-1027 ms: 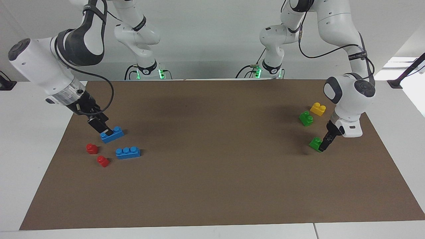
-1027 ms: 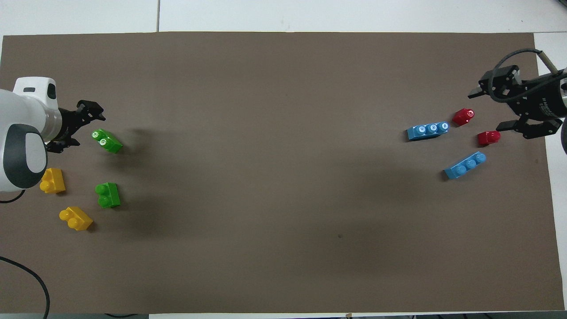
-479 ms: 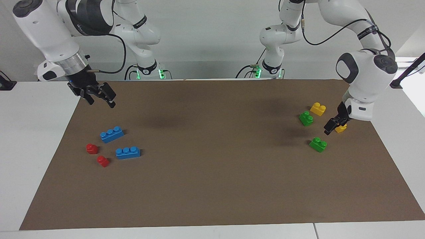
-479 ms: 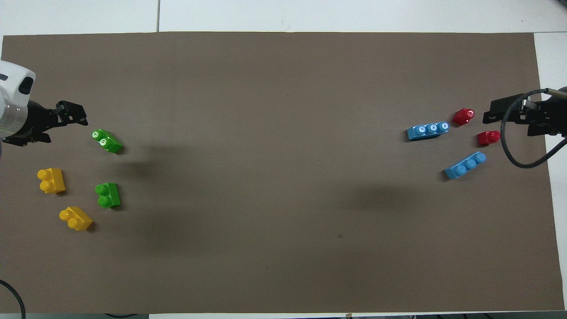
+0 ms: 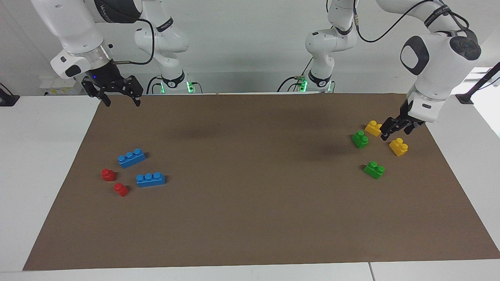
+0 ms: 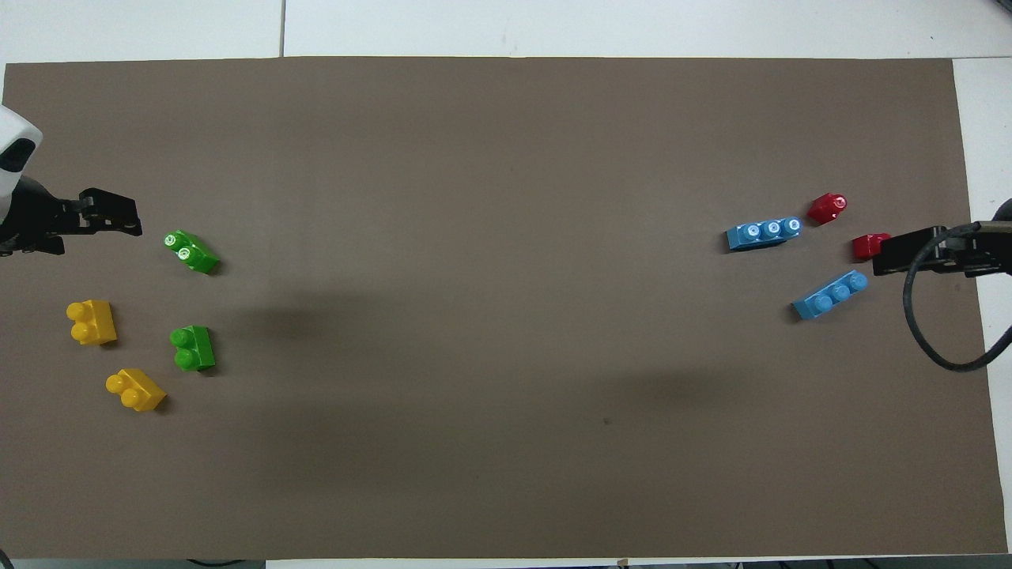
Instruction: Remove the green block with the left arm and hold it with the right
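The green block [image 5: 374, 169] [image 6: 190, 251], bright green with two studs, lies flat on the brown mat [image 5: 250, 203] toward the left arm's end, free of any gripper. My left gripper [image 5: 395, 132] [image 6: 99, 235] hangs open and empty in the air, clear of the green block. At the right arm's end my right gripper [image 5: 121, 102] [image 6: 889, 257] is also raised, open and empty, over the mat. In the overhead view it partly covers a red block [image 6: 866, 246].
A darker green block [image 5: 360, 139] and two yellow blocks [image 5: 374, 128] [image 5: 398, 146] lie nearer to the robots than the green block. Two blue three-stud bricks [image 5: 131, 157] [image 5: 150, 179] and two red blocks [image 5: 108, 174] [image 5: 121, 189] lie at the right arm's end.
Both arms have risen and drawn back toward the robots. The left gripper has left the green block. No block has moved.
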Controlling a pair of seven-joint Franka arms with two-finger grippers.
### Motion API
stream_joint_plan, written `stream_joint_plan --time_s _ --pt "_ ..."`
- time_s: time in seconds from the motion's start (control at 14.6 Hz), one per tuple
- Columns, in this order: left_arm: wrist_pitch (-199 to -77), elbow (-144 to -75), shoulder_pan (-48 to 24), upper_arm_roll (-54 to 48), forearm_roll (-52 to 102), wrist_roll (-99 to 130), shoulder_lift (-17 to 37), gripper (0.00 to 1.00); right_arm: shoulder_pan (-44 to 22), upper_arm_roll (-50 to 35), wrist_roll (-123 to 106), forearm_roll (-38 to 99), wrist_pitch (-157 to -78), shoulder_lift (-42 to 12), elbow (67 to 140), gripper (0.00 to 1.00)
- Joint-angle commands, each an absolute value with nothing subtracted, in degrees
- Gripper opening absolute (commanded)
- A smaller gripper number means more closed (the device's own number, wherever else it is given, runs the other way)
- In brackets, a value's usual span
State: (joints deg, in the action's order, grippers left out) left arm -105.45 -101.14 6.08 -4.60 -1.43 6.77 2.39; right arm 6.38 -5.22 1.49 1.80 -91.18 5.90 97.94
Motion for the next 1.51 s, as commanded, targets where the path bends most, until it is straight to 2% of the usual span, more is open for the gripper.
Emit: stream_joint_plan --time_s 0.0,0.62,1.16,1.44 --pt "-102.31 -101.6 4.48 -4.22 -1.67 5.19 -1.14 1.0 7.29 -5.62 -0.44 0.44 -93.5 6.24 98.44 1.0" --pt "-94.23 -101.6 1.58 -4.66 -1.14 5.01 -5.71 1.0 7.29 -5.62 -0.53 -1.14 -93.34 4.75 95.62 1.0" --pt "-91.23 -99.14 1.67 -2.9 3.95 5.01 -5.89 1.0 7.03 -5.71 -0.44 -0.97 -93.87 4.75 95.71 1.0" --pt "-90.97 -99.05 1.5 -2.9 3.87 5.1 -5.36 1.0 1.41 -2.11 -0.35 -1.14 -93.34 4.57 95.62 1.0"
